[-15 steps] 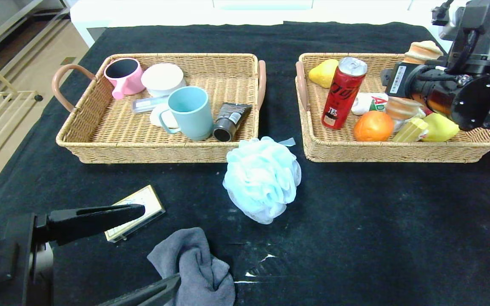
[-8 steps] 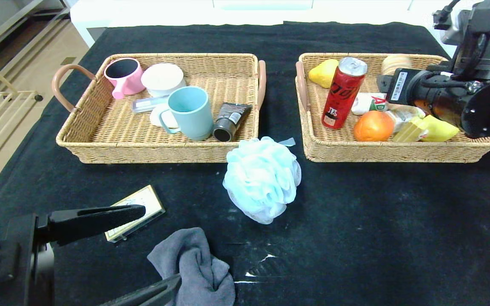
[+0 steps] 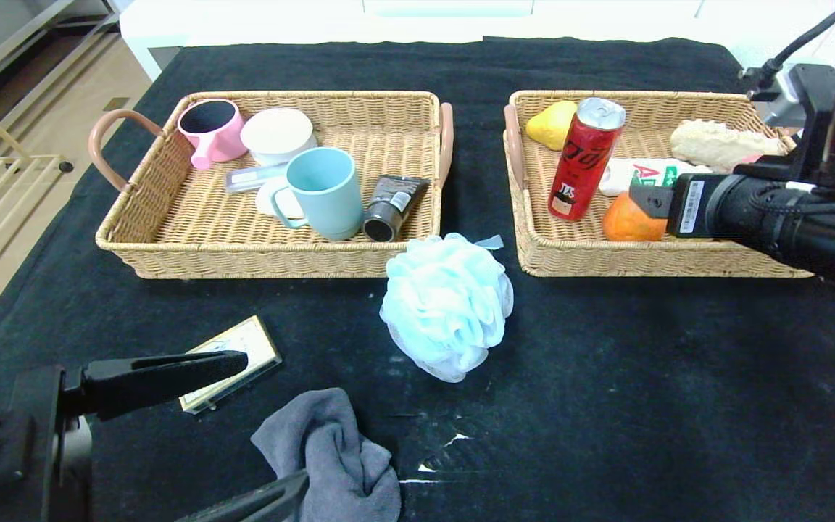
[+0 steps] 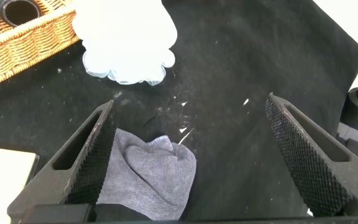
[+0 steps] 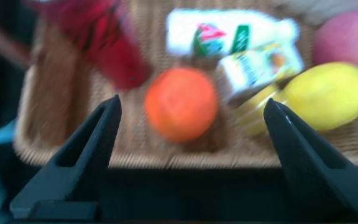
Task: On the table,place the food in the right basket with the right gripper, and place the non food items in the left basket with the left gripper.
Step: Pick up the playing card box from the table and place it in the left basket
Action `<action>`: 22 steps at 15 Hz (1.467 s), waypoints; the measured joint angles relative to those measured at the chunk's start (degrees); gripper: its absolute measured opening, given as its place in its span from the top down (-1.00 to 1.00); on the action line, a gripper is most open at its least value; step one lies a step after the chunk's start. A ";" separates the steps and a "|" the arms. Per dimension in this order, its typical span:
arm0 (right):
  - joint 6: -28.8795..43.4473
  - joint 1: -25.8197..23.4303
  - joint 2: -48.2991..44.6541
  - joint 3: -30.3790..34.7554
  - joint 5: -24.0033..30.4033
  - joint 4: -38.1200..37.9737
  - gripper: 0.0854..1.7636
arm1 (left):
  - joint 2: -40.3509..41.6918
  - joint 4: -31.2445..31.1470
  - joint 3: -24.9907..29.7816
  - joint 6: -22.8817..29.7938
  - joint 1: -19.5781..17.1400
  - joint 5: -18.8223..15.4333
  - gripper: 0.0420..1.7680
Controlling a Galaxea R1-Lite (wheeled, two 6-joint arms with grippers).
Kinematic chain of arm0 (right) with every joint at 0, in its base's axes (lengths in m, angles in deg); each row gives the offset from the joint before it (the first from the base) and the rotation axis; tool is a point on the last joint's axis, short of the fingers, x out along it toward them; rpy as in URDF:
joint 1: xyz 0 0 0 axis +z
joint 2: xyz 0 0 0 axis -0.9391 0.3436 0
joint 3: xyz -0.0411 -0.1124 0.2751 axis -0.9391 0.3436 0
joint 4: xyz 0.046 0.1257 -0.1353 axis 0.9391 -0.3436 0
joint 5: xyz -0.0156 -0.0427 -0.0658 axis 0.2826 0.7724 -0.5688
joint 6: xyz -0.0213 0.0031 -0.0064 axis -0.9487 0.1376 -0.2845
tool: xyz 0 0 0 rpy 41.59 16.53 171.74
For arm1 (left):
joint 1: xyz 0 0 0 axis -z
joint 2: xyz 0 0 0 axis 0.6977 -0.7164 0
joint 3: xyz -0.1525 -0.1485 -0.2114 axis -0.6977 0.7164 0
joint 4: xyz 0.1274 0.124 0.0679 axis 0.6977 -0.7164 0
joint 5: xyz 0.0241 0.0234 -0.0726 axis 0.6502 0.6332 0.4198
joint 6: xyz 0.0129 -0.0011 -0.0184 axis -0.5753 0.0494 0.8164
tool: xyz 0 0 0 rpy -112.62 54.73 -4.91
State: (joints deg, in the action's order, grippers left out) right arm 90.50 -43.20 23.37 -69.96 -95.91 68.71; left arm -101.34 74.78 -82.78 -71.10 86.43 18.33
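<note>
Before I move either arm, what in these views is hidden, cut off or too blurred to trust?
- Head view: the right arm covers the near-right part of the right basket; the orange shows only partly.
- Head view: the left gripper hides part of the card, whose print is too small to read.
- Right wrist view: motion blur; the bottle label is unreadable.
- Left wrist view: the grey cloth is partly hidden by the gripper finger.

Black table (image 3: pixel 642 377): 2 baskets (image 3: pixel 171 239), pouf (image 3: pixel 446 304), cloth (image 3: pixel 338 453)
</note>
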 joint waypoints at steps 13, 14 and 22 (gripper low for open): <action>-5.71 15.06 -16.54 24.81 32.98 3.56 -0.92 | -0.17 -0.91 -0.17 -0.94 -0.09 0.74 -0.94; -5.75 14.99 -16.60 26.05 34.17 6.58 -0.92 | -0.22 -0.91 -0.17 -0.99 -0.09 1.04 -0.94; -10.56 7.23 -9.74 37.49 43.79 34.27 -0.92 | -1.68 -0.91 0.41 -1.02 -0.09 1.54 -0.94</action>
State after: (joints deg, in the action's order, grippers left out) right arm 79.95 -35.97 13.63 -32.47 -52.12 102.97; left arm -103.03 73.87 -82.36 -72.13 86.35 19.87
